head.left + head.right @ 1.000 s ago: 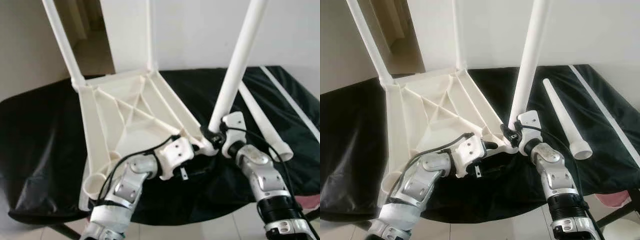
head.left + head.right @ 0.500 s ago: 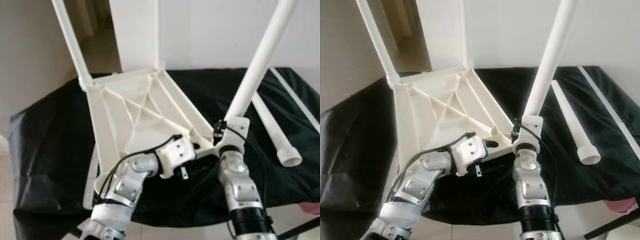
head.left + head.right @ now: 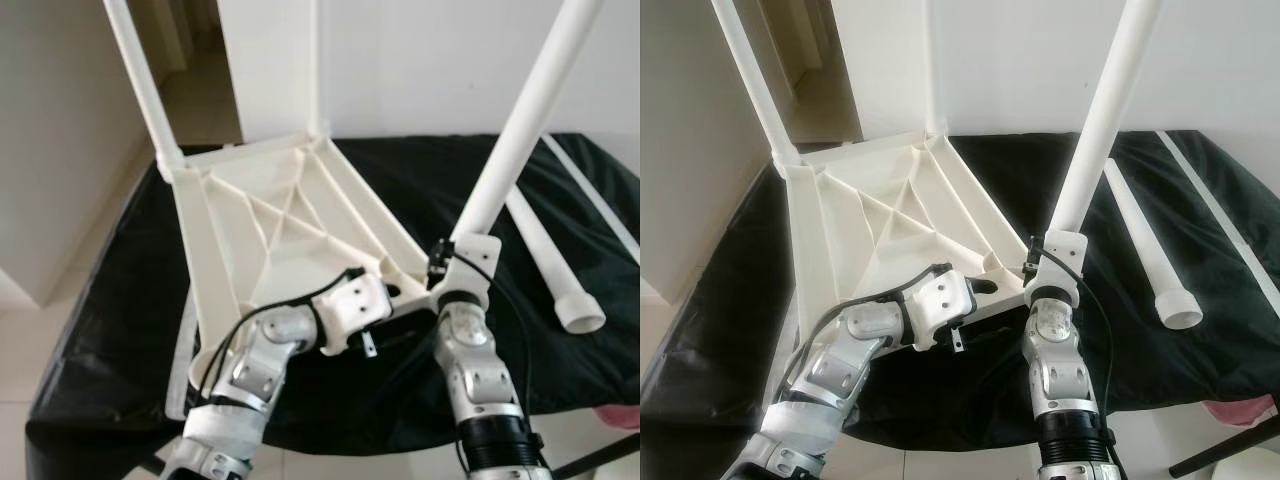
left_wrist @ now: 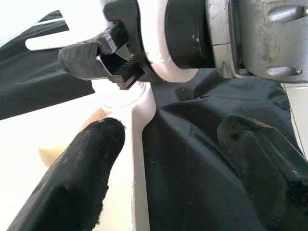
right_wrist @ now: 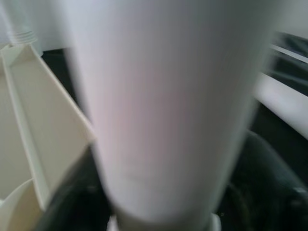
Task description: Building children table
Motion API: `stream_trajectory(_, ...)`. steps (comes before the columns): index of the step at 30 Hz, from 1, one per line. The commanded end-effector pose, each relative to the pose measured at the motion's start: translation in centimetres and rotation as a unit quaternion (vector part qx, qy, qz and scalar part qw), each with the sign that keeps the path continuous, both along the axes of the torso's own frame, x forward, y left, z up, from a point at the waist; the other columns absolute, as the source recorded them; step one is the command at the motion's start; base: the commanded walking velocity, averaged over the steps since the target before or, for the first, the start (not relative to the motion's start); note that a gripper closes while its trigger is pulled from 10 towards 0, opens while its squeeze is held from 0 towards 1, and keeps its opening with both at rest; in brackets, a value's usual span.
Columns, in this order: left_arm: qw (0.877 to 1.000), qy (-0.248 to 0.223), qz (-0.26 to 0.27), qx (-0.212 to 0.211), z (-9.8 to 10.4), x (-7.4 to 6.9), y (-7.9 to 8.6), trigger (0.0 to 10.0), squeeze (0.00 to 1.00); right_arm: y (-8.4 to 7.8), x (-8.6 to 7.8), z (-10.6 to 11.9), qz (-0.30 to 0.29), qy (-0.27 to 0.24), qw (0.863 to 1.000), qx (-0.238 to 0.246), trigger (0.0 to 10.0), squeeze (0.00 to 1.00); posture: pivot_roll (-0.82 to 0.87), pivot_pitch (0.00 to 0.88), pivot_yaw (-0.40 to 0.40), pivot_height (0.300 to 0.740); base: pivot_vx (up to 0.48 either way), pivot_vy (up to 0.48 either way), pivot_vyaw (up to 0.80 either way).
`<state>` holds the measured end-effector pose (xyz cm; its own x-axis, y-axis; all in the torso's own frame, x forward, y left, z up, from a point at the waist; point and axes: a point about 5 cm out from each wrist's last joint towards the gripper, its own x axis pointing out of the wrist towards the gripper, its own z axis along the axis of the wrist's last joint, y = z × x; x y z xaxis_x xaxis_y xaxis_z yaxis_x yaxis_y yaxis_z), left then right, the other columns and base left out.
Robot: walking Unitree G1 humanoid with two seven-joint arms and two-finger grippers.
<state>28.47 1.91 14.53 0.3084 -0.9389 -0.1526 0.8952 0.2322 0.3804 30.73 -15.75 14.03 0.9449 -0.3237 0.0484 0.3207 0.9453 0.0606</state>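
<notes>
A white plastic table top (image 3: 270,230) lies upside down and tilted on a black cloth (image 3: 100,300). Two white legs (image 3: 140,80) (image 3: 318,60) stand up from its far corners. At its near right corner a third leg (image 3: 520,130) rises steeply. My right gripper (image 3: 450,255) is shut on that leg's base; in the right wrist view the leg (image 5: 168,106) sits between the dark fingers (image 5: 269,173). My left gripper (image 4: 171,132) is open at the top's near edge, its fingers (image 4: 72,178) astride the thin white rim (image 4: 139,159).
A loose white leg (image 3: 545,255) lies on the cloth to the right of my right arm, open end toward me. Beyond it lies a thin white strip (image 3: 590,195). Something pink (image 3: 620,415) shows at the lower right. A doorway and bare floor are on the left.
The camera has shifted. My right forearm has swung left and stands straight under the held leg, still gripping its base. The left gripper has stayed at the rim.
</notes>
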Motion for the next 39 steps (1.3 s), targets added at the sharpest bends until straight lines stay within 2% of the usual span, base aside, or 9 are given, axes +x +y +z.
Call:
stream_trajectory(1,0.995,-0.029,0.091,-0.028,0.3,0.9,0.3,10.0,0.0,-0.4,-0.2,0.0,-0.004,-0.009,1.0,0.01,10.0,1.0,-0.08,0.0,0.036,0.74,0.0,0.0,0.0)
stream_trajectory(7,0.995,-0.033,0.088,-0.024,0.2,0.8,0.2,10.0,0.0,-0.6,-0.8,0.2,0.02,-0.033,0.999,0.005,10.0,1.0,-0.08,0.0,0.033,0.74,0.0,0.0,0.0)
stream_trajectory(13,0.995,-0.034,0.088,-0.025,0.2,0.8,0.2,10.0,0.0,-1.2,-1.3,-0.2,0.029,-0.03,0.999,-0.002,10.0,1.0,-0.08,0.0,0.033,0.74,0.0,0.0,0.0)
stream_trajectory(14,0.995,-0.038,0.091,-0.024,0.3,1.0,0.5,10.0,0.0,-1.3,-1.5,-0.5,0.036,-0.027,0.999,-0.009,10.0,0.0,-0.09,0.0,0.032,0.74,0.0,0.0,0.0)
stream_trajectory(17,0.993,-0.054,0.106,-0.028,1.3,2.1,2.2,10.0,0.0,-0.8,-2.4,-1.6,0.063,-0.014,0.998,-0.02,10.0,0.0,-0.09,0.0,0.033,0.74,0.0,0.0,0.0)
stream_trajectory(23,0.991,-0.054,0.114,-0.047,2.1,2.6,2.8,10.0,0.0,-0.6,-2.9,-2.2,0.075,-0.011,0.997,-0.013,10.0,0.0,-0.1,0.0,0.033,0.74,0.0,0.0,0.0)
stream_trajectory(26,0.987,-0.058,0.139,-0.063,3.3,3.8,4.4,10.0,0.0,-0.3,-3.8,-3.3,0.099,0.004,0.995,-0.011,10.0,0.0,-0.1,0.0,0.038,0.74,0.0,0.0,0.0)
stream_trajectory(33,0.982,-0.075,0.176,-0.008,2.5,5.0,6.7,10.0,0.0,-0.1,-4.6,-3.9,0.139,0.011,0.99,-0.025,10.0,0.0,-0.11,0.003,0.042,0.74,0.0,0.0,0.0)
stream_trajectory(39,0.976,-0.078,0.201,0.039,1.8,5.8,8.9,10.0,0.0,0.5,-5.2,-3.7,0.195,-0.002,0.981,-0.007,10.0,0.0,-0.11,0.007,0.043,0.74,0.0,0.0,0.0)
